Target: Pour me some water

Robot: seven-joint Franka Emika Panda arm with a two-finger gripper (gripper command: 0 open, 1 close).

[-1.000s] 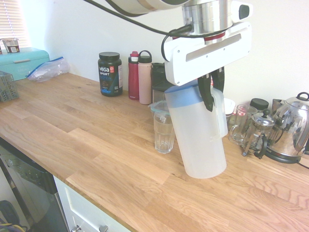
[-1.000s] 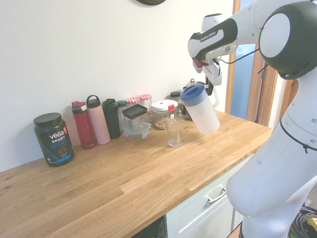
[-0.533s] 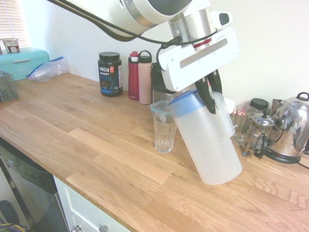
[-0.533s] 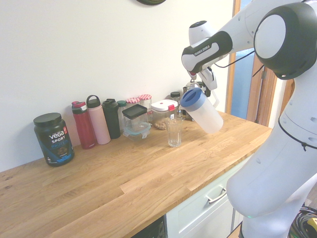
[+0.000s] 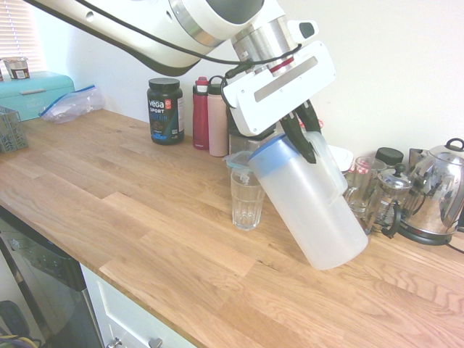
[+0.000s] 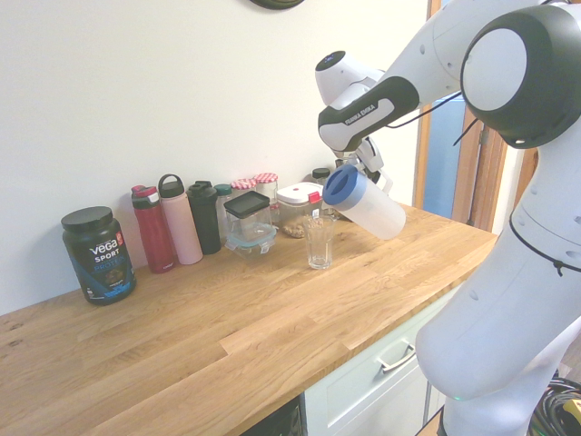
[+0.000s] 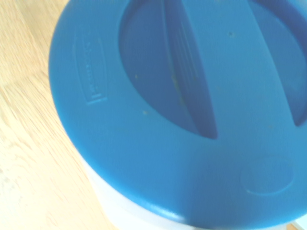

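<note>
My gripper [image 5: 303,135] [image 6: 370,173] is shut on the handle of a white translucent pitcher [image 5: 313,204] [image 6: 369,201] with a blue lid [image 5: 265,154] [image 7: 182,105]. The pitcher hangs above the counter and leans steeply, lid end toward a clear drinking glass [image 5: 246,198] [image 6: 318,242]. The glass stands upright on the wooden counter, just beside and below the lid's edge. I cannot make out any water flowing. The wrist view is filled by the blue lid.
Along the wall stand a black Vega tub [image 5: 165,110], a red bottle [image 5: 200,113], a pink bottle [image 5: 217,116] and jars. A glass mug [image 5: 360,186], French press [image 5: 389,199] and steel kettle [image 5: 437,191] crowd the right. The wooden counter [image 5: 109,196] stretches left to a teal box [image 5: 36,93].
The arm has tipped the pitcher somewhat further, from a clear lean to a steeper one. Its lid end has moved close to the glass. The glass has not moved.
</note>
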